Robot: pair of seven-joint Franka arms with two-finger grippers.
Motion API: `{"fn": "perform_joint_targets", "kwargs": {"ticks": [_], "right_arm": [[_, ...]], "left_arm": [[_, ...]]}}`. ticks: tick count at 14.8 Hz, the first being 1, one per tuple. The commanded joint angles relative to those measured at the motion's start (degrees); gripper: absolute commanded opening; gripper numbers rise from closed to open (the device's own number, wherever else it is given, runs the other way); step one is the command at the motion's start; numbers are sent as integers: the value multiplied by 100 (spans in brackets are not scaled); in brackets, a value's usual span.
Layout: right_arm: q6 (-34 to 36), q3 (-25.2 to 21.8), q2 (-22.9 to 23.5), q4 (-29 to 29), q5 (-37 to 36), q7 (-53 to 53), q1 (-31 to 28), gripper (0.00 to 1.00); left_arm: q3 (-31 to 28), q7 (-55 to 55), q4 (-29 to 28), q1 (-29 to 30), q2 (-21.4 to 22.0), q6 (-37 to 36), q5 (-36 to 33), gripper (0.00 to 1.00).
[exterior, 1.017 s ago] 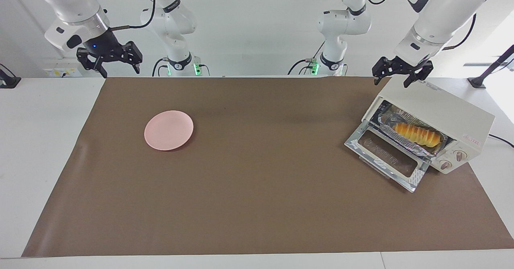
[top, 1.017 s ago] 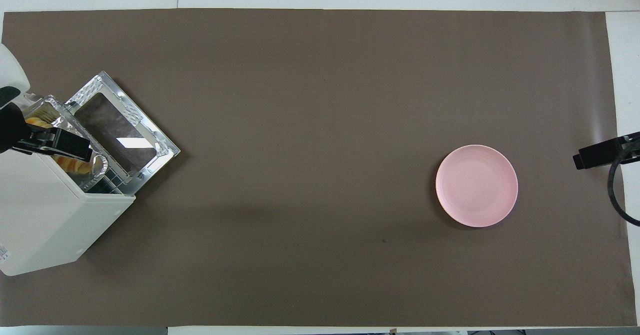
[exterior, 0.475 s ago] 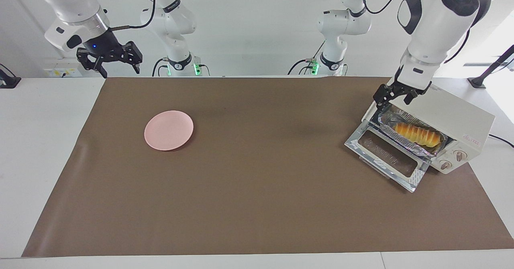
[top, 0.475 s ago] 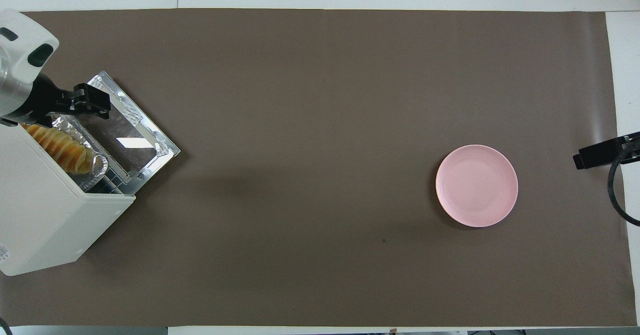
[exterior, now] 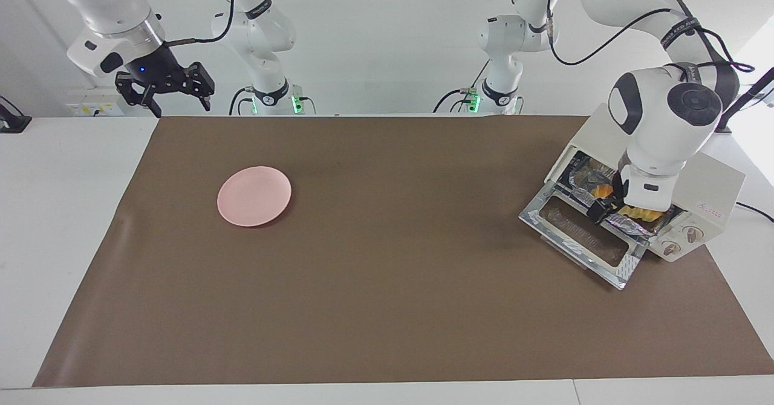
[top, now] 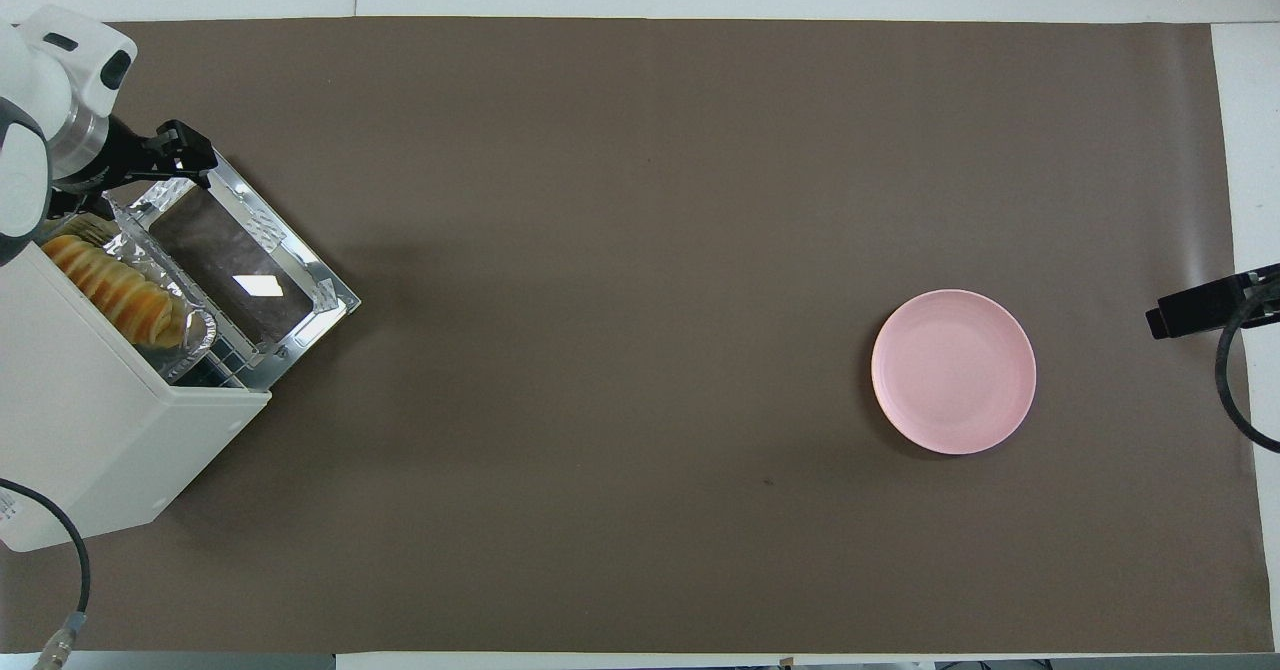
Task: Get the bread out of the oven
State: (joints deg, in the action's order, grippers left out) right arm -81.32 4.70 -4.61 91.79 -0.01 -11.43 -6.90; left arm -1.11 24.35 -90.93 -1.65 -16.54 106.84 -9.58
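Two arms worked at a table covered by a wide brown mat. The oven stood at the left arm's end of the mat, turned at an angle, its glass door folded down flat onto the mat in front of it. Inside, a crinkled foil tray sat on the wire rack, and the bread lay in that tray, not yet lifted out. A pink plate sat well apart from the oven, toward the right arm's end of the table, with nothing on it. The left gripper was down at the oven's mouth, over the tray's front edge and the hinge of the door, just beside the bread; in the facing view the wrist hid most of the roll, so only orange bits showed on either side of it. Its fingers were apart, and they did not touch the bread. The right gripper waited up in the air over the table's edge at its own corner, its fingers spread apart and holding nothing.
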Motion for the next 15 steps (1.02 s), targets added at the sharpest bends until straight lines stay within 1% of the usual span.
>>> {"fn": "perform_joint_targets", "kwargs": {"ticks": [1, 4, 6, 9, 11, 12, 13, 14, 15], "right_arm": [[46, 48, -76, 67, 18, -26, -75, 100], [46, 48, -76, 67, 18, -26, -75, 100], [46, 48, -76, 67, 18, -26, -75, 100], [46, 48, -76, 67, 18, -26, -75, 100], [46, 48, -76, 67, 18, -26, -75, 100], [46, 48, -76, 67, 18, -26, -75, 100], [46, 48, -76, 67, 18, -26, -75, 100], [46, 48, -76, 67, 18, -26, -75, 100], [46, 48, -76, 67, 18, -26, -75, 100]], "left_arm": [[23, 481, -564, 112, 213, 380, -115, 100], [14, 790, -1004, 103, 257, 626, -123, 100], [14, 808, -1285, 112, 266, 898, -132, 100], [14, 782, -1401, 209, 275, 1118, -141, 100], [14, 764, -1768, 235, 309, 1522, -150, 100], [14, 764, -1857, 244, 327, 1593, -150, 100], [14, 764, -1858, 244, 310, 1620, -150, 89], [14, 764, -1858, 244, 284, 1646, -150, 67], [14, 764, -1867, 235, 275, 1655, -150, 50]]}}
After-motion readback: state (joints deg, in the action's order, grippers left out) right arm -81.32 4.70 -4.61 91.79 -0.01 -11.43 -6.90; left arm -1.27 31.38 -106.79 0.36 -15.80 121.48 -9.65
